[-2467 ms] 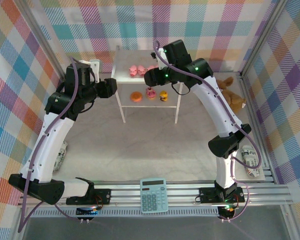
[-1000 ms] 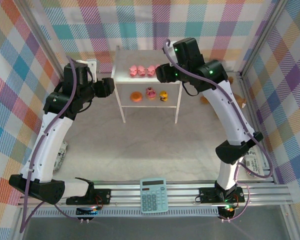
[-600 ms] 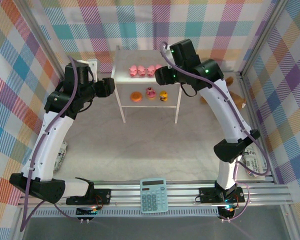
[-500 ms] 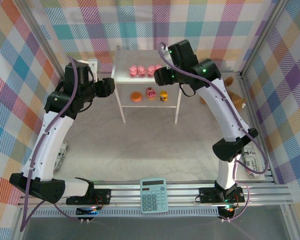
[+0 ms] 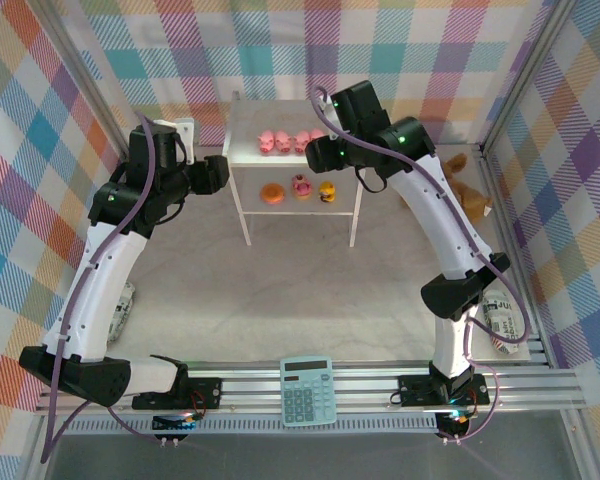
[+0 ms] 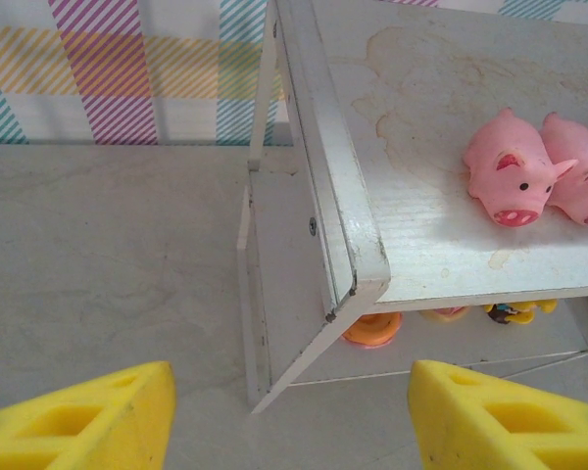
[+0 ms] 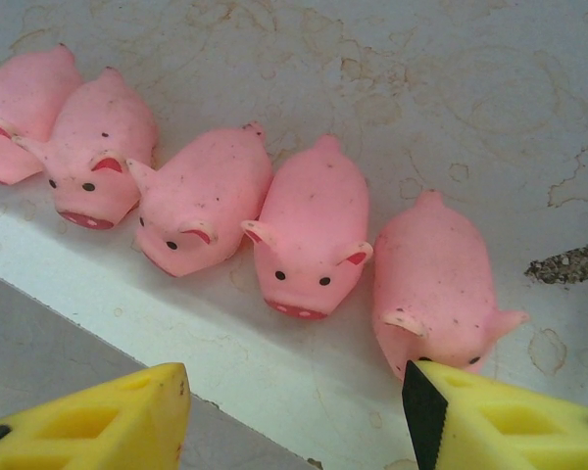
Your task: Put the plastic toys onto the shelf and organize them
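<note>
- Five pink pigs (image 7: 208,201) are lying in a row, side by side, along the front edge of the shelf (image 7: 451,88) top, snouts pointing over the edge.
- The orange ring (image 5: 271,193), the pink cupcake piece (image 5: 301,186) and the yellow duck (image 5: 327,190) are sitting in a line on the lower board.
- The shelf is standing upright on the table (image 5: 300,290) near the back wall.
- The right hand (image 7: 294,411) is hovering over the front edge of the shelf top, fingers spread apart and gripping nothing; one yellow finger is showing right at the end pig's snout, and whether it is touching I cannot tell.
- The left hand (image 6: 289,431) is hanging beside the shelf's left end, facing its corner, fingers parted and carrying nothing.
- A teal calculator (image 5: 307,391) is lying at the near edge, and a brown plush animal (image 5: 465,190) is lying off to the right.
</note>
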Controlling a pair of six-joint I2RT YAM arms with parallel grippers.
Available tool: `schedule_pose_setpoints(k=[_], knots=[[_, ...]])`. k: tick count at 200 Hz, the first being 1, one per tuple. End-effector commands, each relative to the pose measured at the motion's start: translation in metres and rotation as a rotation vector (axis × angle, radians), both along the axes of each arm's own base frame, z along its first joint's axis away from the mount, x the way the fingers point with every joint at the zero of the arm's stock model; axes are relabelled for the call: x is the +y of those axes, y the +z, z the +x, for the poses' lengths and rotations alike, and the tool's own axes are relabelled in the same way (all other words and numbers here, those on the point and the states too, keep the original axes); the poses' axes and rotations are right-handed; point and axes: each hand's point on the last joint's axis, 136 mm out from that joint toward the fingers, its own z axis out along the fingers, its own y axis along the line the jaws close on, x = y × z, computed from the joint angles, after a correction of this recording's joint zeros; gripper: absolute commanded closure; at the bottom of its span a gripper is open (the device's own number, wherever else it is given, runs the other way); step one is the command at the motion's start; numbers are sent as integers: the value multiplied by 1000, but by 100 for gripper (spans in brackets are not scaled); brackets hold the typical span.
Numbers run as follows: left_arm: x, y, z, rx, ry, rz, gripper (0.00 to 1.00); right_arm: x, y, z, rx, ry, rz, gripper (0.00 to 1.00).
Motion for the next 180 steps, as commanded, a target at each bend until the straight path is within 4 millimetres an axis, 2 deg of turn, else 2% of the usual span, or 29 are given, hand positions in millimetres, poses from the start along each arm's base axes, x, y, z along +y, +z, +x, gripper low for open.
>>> schedule_pose_setpoints(k=[1, 56, 73, 104, 131, 152, 166, 180], knots=[[6, 5, 0, -15, 3, 6, 36, 7, 10, 2, -24, 10, 38, 39], [6, 3, 1, -10, 4, 10, 36, 10, 14, 4, -34, 20, 53, 39], [7, 3, 1, -9, 7, 11, 36, 12, 21, 0, -42, 37, 77, 39], [10, 4, 0, -14, 13, 9, 36, 16, 59, -16, -126, 101, 189, 38], [12, 5, -1, -16, 18, 10, 36, 10, 99, -35, -236, 140, 280, 38], [16, 7, -2, -22, 30, 17, 35, -15, 132, -49, -369, 97, 309, 38], [23, 9, -4, -26, 51, 26, 35, -49, 147, -59, -433, 15, 282, 35], [35, 10, -6, -26, 80, 25, 33, -96, 144, -62, -417, -120, 242, 33]])
